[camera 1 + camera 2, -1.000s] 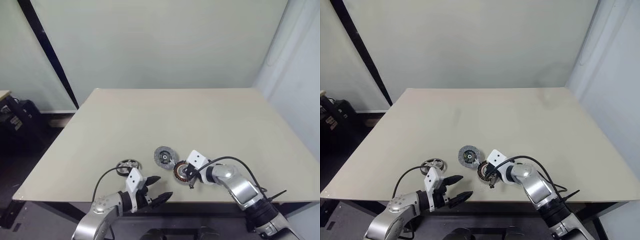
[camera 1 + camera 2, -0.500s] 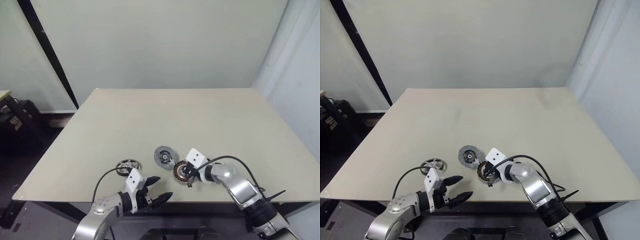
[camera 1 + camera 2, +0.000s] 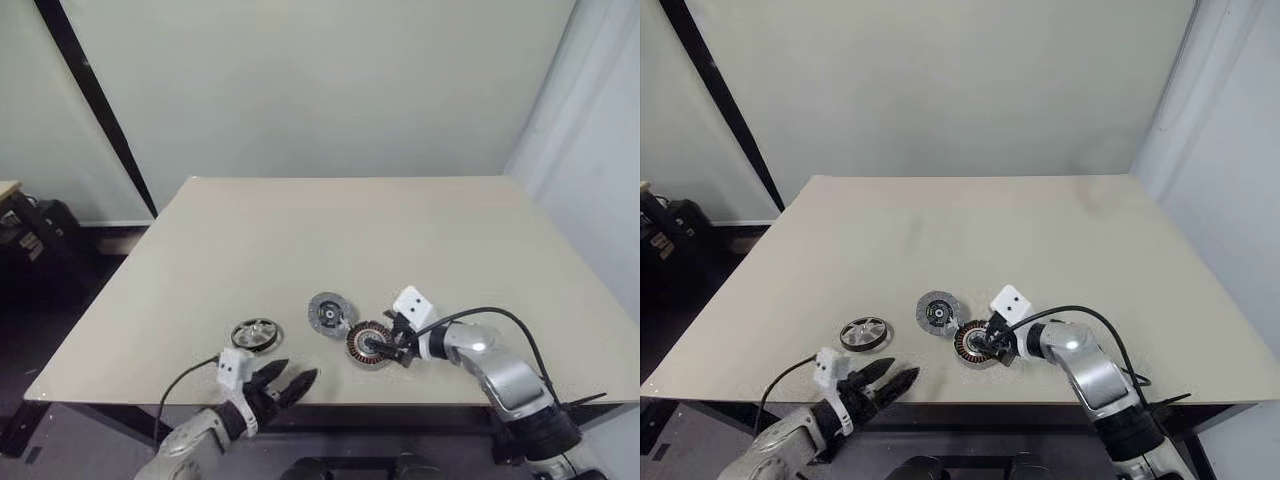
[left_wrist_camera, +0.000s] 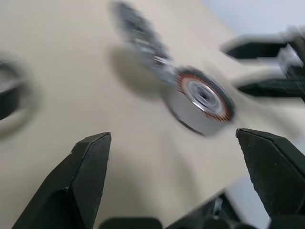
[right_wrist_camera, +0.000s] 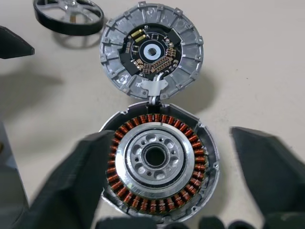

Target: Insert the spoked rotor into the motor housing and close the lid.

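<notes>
Left eye view: The table (image 3: 420, 230) is a plain beige top, bare apart from the three parts near its front edge. The spoked rotor (image 3: 256, 334) lies flat toward the left. The lid (image 3: 329, 313) lies flat near the middle, with the motor housing (image 3: 369, 343) touching it on the near right. The right claw (image 3: 396, 341) sits at the housing's right side. The left claw (image 3: 283, 378) hovers at the table's front edge, just in front of the rotor and apart from it.

Right eye view: The room is spare: a pale wall behind, a dark diagonal bar at the left, and dark equipment on the floor beyond the table's left corner.

Left wrist view: The left claw's fingers (image 4: 86, 167) stand wide with nothing between them. The view is blurred; the housing and lid lie ahead.

Right wrist view: The right claw's fingers (image 5: 71, 181) stand wide on either side of the housing, gripping nothing. The housing's copper windings face up and its centre bore is empty. The lid lies face up, joined to the housing by short pale wires.

Assessment: The rotor is not yet inserted. The step in hand appears to be fetching it with the left claw. It is best taken by the dark rim, kept level, and centred over the bore before lowering. The lid's wires call for care at closing.
</notes>
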Action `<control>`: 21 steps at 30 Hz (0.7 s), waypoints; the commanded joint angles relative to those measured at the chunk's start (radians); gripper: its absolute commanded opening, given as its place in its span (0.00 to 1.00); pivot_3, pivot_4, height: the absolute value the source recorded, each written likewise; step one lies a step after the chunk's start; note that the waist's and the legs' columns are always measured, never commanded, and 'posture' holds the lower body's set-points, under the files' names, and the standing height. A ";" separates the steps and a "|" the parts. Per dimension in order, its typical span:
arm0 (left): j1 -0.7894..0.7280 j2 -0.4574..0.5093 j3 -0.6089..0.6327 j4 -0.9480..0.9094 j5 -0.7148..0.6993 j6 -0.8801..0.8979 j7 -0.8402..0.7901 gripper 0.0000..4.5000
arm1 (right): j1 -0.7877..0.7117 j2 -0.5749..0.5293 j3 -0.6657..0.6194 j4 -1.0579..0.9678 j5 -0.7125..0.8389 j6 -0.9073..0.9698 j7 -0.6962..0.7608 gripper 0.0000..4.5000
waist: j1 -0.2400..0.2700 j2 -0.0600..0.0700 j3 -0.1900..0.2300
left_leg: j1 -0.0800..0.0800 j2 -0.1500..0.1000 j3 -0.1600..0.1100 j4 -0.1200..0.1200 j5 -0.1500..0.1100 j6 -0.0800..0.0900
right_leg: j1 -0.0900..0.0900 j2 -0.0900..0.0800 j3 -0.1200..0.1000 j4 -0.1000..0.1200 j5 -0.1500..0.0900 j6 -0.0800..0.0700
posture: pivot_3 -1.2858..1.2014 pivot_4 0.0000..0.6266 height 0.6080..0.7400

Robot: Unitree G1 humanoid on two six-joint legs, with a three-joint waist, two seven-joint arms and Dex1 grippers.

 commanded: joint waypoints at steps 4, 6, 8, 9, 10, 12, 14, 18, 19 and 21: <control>-0.018 -0.082 0.172 0.010 -0.170 0.083 0.160 1.00 | 0.029 -0.012 -0.062 -0.063 0.047 -0.056 -0.002 1.00 | 0.000 0.000 0.000 | 0.000 0.000 0.000 0.001 -0.002 -0.003 | 0.000 0.000 -0.001 0.000 0.000 0.000 | 0.52 0.00 1.00; -0.028 -0.096 0.204 0.022 -0.202 0.107 0.198 1.00 | 0.040 -0.020 -0.063 -0.066 0.043 -0.074 -0.007 1.00 | 0.000 0.000 0.000 | 0.000 0.000 0.001 0.001 -0.002 -0.003 | 0.000 0.000 -0.001 0.000 0.000 0.000 | 0.52 0.00 1.00; -0.045 -0.099 0.223 0.043 -0.212 0.136 0.241 1.00 | 0.053 -0.029 -0.063 -0.072 0.047 -0.089 -0.001 1.00 | 0.000 0.000 0.000 | 0.000 -0.001 0.001 0.002 -0.002 -0.004 | 0.000 0.000 -0.001 -0.001 0.000 0.000 | 0.52 0.00 1.00; -0.051 -0.098 0.227 0.051 -0.212 0.146 0.254 1.00 | 0.057 -0.031 -0.062 -0.073 0.049 -0.093 0.001 1.00 | 0.000 0.000 0.000 | 0.000 -0.001 0.001 0.002 -0.002 -0.004 | 0.000 0.000 -0.001 -0.001 0.000 0.000 | 0.52 0.00 1.00; -0.069 -0.113 0.243 0.072 -0.219 0.145 0.283 1.00 | 0.066 -0.042 -0.055 -0.080 0.053 -0.102 0.016 1.00 | 0.000 0.000 0.000 | 0.000 -0.002 0.002 0.002 -0.002 -0.004 | 0.000 0.000 -0.001 -0.001 0.000 0.000 | 0.52 0.00 1.00; -0.101 -0.132 0.266 0.102 -0.233 0.139 0.316 1.00 | 0.082 -0.054 -0.050 -0.092 0.065 -0.108 0.037 1.00 | 0.002 -0.001 0.000 | 0.000 -0.003 0.001 0.002 -0.002 -0.004 | 0.000 0.000 -0.001 -0.001 0.000 0.000 | 0.52 0.00 1.00; -0.135 -0.147 0.286 0.127 -0.246 0.138 0.341 1.00 | 0.100 -0.061 -0.051 -0.100 0.069 -0.113 0.042 1.00 | 0.002 -0.001 0.000 | 0.000 -0.003 0.001 0.002 -0.002 -0.004 | 0.001 0.000 -0.002 -0.001 0.000 0.000 | 0.52 0.00 1.00; -0.201 -0.173 0.332 0.178 -0.284 0.133 0.393 1.00 | 0.124 -0.070 -0.055 -0.106 0.068 -0.117 0.035 1.00 | 0.001 -0.001 0.000 | 0.000 -0.002 0.002 0.003 -0.002 -0.004 | 0.001 0.001 -0.002 -0.001 0.000 0.000 | 0.52 0.00 1.00; -0.217 -0.180 0.346 0.192 -0.294 0.133 0.410 1.00 | 0.129 -0.071 -0.056 -0.109 0.069 -0.117 0.031 1.00 | 0.001 -0.001 0.000 | 0.000 -0.002 0.002 0.003 -0.002 -0.004 | 0.001 0.001 -0.002 -0.001 0.000 0.000 | 0.52 0.00 1.00; -0.242 -0.184 0.360 0.217 -0.298 0.130 0.429 1.00 | 0.138 -0.073 -0.059 -0.115 0.069 -0.116 0.024 1.00 | 0.001 -0.001 0.000 | 0.000 -0.002 0.003 0.004 -0.002 -0.004 | 0.001 0.001 -0.002 -0.001 0.000 0.000 | 0.52 0.00 1.00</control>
